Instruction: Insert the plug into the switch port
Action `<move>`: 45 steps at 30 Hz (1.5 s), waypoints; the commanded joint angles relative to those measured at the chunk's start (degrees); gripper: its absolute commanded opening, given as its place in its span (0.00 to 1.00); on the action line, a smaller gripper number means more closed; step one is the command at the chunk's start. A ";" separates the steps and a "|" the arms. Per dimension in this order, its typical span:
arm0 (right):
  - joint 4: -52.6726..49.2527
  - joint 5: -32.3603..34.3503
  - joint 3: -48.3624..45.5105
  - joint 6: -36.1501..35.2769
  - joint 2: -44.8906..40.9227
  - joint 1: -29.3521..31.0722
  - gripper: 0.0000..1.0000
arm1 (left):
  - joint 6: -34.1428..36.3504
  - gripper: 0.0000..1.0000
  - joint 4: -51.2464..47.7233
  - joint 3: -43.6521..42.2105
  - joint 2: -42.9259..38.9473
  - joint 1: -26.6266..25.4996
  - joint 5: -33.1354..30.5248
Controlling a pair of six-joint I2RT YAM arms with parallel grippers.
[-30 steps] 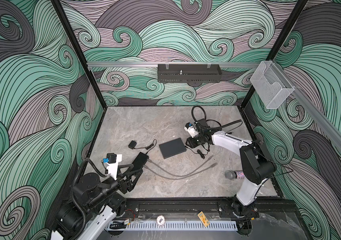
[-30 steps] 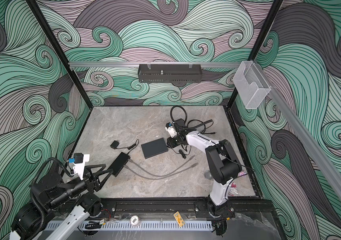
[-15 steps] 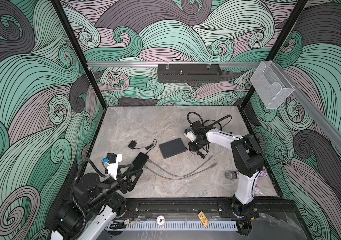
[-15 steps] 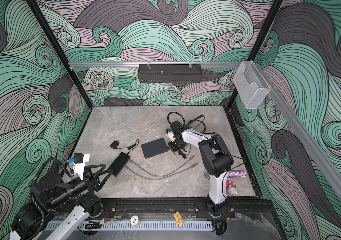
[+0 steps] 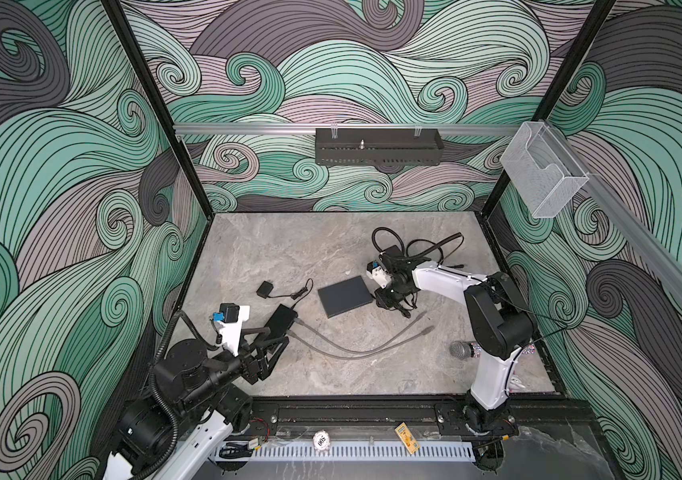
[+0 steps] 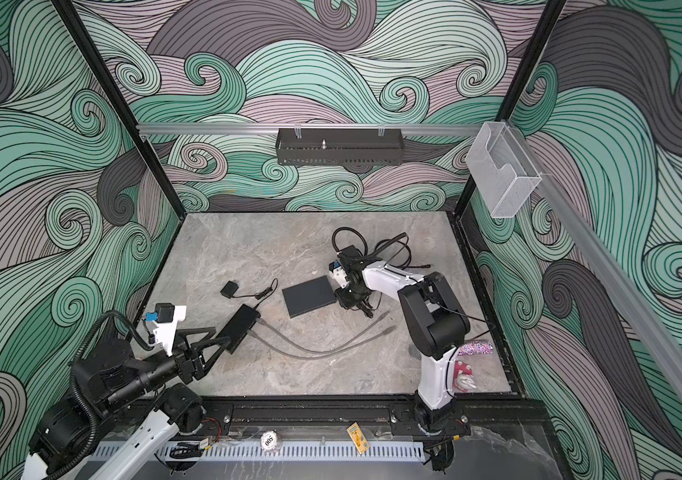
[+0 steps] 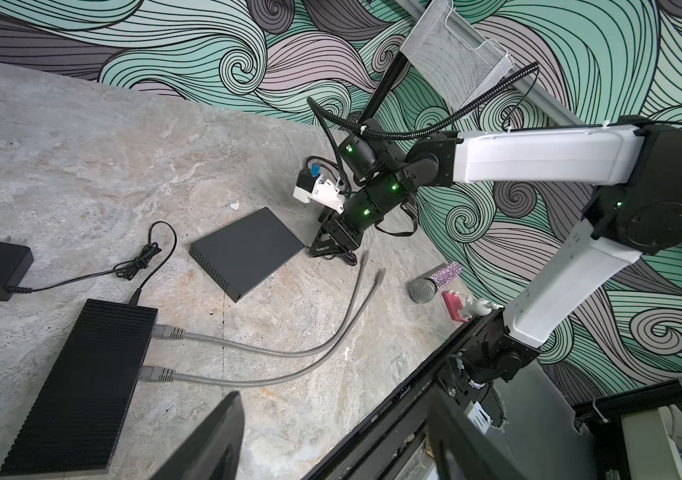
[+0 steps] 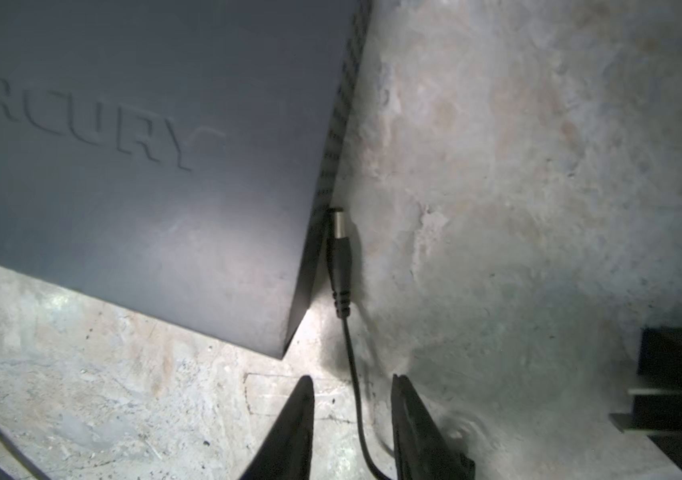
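Hovering low over the grey table, the right gripper stands with jaws apart astride a thin cable, clamped on nothing, while the barrel plug lies loose just beside a corner of the dark switch, whose port cannot be made out and whose lettering is cut off. The left gripper, jaws likewise apart and empty, hangs by a ribbed black box

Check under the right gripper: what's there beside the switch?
A thin black cable runs between the open jaws of the right gripper, ungripped. Its barrel plug lies on the table beside the switch, not inserted. The port itself is hidden in shadow.
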 commanded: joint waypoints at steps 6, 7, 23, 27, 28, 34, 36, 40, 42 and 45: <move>-2.49 -0.82 2.71 0.78 2.72 0.81 0.19 | 0.97 0.71 1.34 -0.30 0.52 0.40 0.71; -2.51 -0.70 2.66 0.87 2.66 0.81 0.18 | 1.04 0.71 1.34 -0.30 0.61 0.41 0.75; 3.34 2.64 -8.26 0.17 -13.75 -0.40 0.00 | 6.92 0.70 9.18 -2.34 6.83 0.41 5.32; 6.80 -0.67 -12.52 -1.68 -19.16 -0.34 0.00 | 13.97 0.66 19.79 -3.72 14.67 0.40 13.46; 7.30 -1.64 -13.07 -2.12 -19.99 -0.29 0.00 | 16.51 0.66 22.11 -3.76 16.98 0.40 16.30; 10.93 -4.74 -16.17 -3.96 -24.83 0.36 0.00 | 45.14 0.71 18.04 5.26 38.55 -3.68 26.37; 13.36 -5.48 -17.60 -3.82 -26.65 0.62 0.00 | 58.59 0.68 8.20 13.11 47.35 -8.17 25.96; 16.12 -7.91 -20.49 -2.46 -29.56 1.12 0.00 | 74.23 0.69 0.83 21.81 57.63 -9.80 25.40; 16.59 -9.20 -21.61 -2.08 -30.84 1.86 0.00 | 77.96 0.70 1.38 22.28 60.09 -9.71 23.06; 16.99 -9.50 -23.25 -2.15 -33.20 3.83 0.00 | 83.72 0.71 5.69 18.79 61.50 -8.89 20.49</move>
